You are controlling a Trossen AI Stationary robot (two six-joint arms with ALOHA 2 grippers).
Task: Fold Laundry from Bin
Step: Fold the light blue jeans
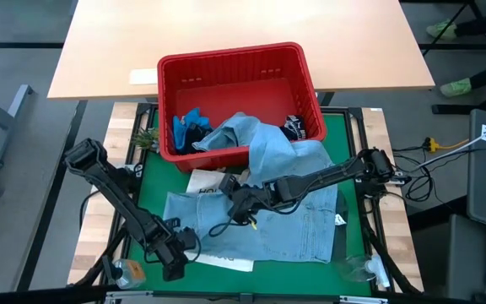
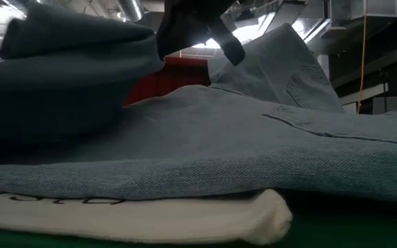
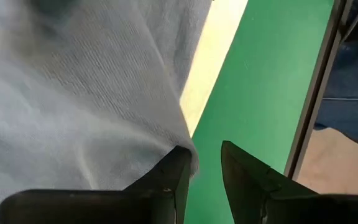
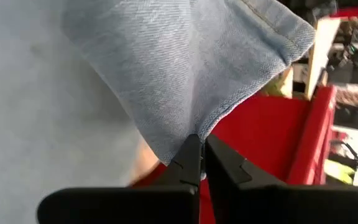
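We see the right gripper [image 4: 201,163] pinching a fold of soft denim shirt [image 1: 285,211] near the slotted red bin [image 1: 234,63]; the left gripper [image 3: 205,168], slightly parted, holds nothing.

One red bin [image 1: 226,67] is sitting at the counter's far edge, at least four garments are showing, one white tote bag [image 1: 205,181] is lying underneath, and two arms are working.

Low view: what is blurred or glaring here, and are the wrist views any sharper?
Low view: the near denim shirt fills the frame, its left fold dark and soft; ceiling lights glare behind. Left wrist view: cloth smeared. Right wrist view: the weave is crisp, the bin behind slightly soft.
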